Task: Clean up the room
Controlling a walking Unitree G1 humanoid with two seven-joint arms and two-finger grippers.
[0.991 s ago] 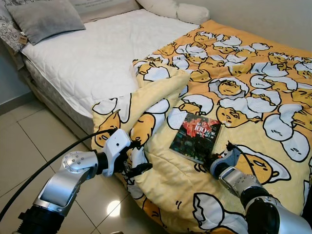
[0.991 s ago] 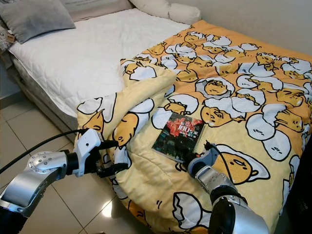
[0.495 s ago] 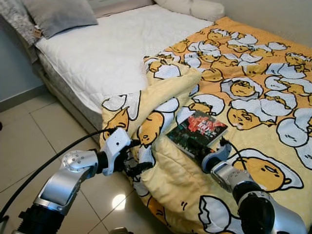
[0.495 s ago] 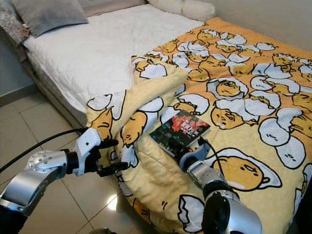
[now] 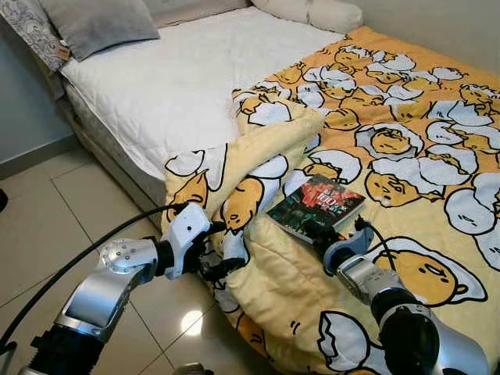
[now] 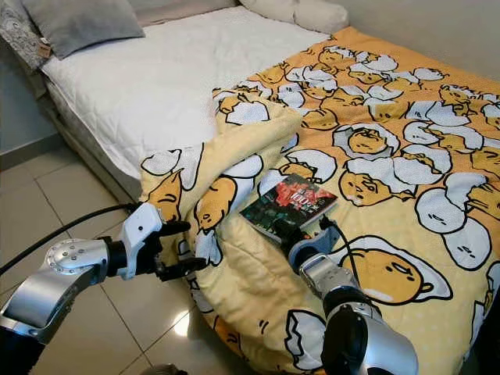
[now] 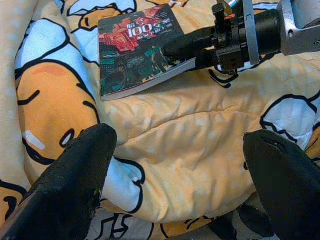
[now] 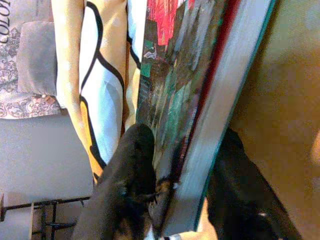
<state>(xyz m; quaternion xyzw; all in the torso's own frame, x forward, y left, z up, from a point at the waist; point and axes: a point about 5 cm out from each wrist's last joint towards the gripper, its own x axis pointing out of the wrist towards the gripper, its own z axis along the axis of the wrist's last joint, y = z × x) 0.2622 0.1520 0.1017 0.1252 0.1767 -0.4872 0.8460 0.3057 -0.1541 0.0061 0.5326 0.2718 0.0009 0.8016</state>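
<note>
A dark book (image 5: 316, 207) with a red and green cover lies on the yellow egg-cartoon blanket (image 5: 406, 133) near the bed's foot corner. My right gripper (image 7: 192, 52) is at the book's near edge, shut on it. One finger (image 8: 132, 165) lies on the cover and the other is under the book. My left gripper (image 5: 221, 247) is open at the blanket's edge that hangs over the side of the bed. A bulge of blanket (image 7: 175, 135) sits between its wide-apart fingers (image 7: 85, 165).
The blanket's corner (image 5: 269, 148) is folded back over itself, baring the white mattress (image 5: 180, 86). A grey pillow (image 5: 98, 23) and white pillows (image 5: 312, 12) lie at the head. Tiled floor (image 5: 47, 226) runs along the bed's left side. A black cable (image 5: 78, 258) trails from my left arm.
The camera has shifted, so the whole scene sits differently. My right gripper has moved in onto the book's near edge. The left gripper stays open at the blanket's edge.
</note>
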